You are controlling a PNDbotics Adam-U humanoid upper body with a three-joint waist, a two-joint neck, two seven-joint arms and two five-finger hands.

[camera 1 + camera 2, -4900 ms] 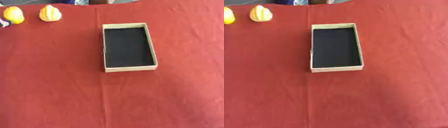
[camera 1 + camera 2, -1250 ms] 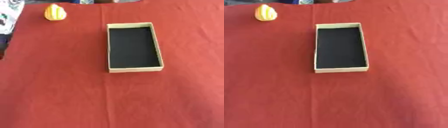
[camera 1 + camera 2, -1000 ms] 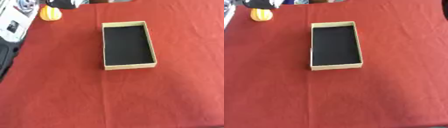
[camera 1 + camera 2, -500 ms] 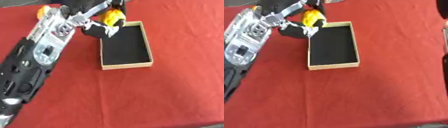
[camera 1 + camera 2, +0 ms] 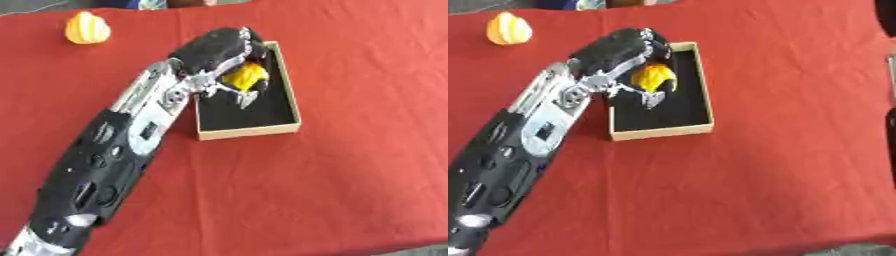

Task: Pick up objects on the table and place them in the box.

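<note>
My left hand (image 5: 219, 52) reaches over the tan box with a black inside (image 5: 284, 95), fingers curled round a yellow-orange object (image 5: 246, 76) held well above the box floor. The left arm runs from the lower left corner up to the box. A second yellow-orange striped object (image 5: 87, 28) lies on the red cloth at the far left, apart from the hand. My right hand shows in part at the right edge of the right eye's view.
The red cloth (image 5: 350, 175) covers the table and stretches open to the right of and in front of the box. The table's far edge runs along the top, with dark things beyond it. A dark shape (image 5: 888, 10) shows at the upper right corner.
My left hand has carried the yellow-orange object from the far left of the table to over the box's inside. The camera has shifted, so the whole picture moved.
</note>
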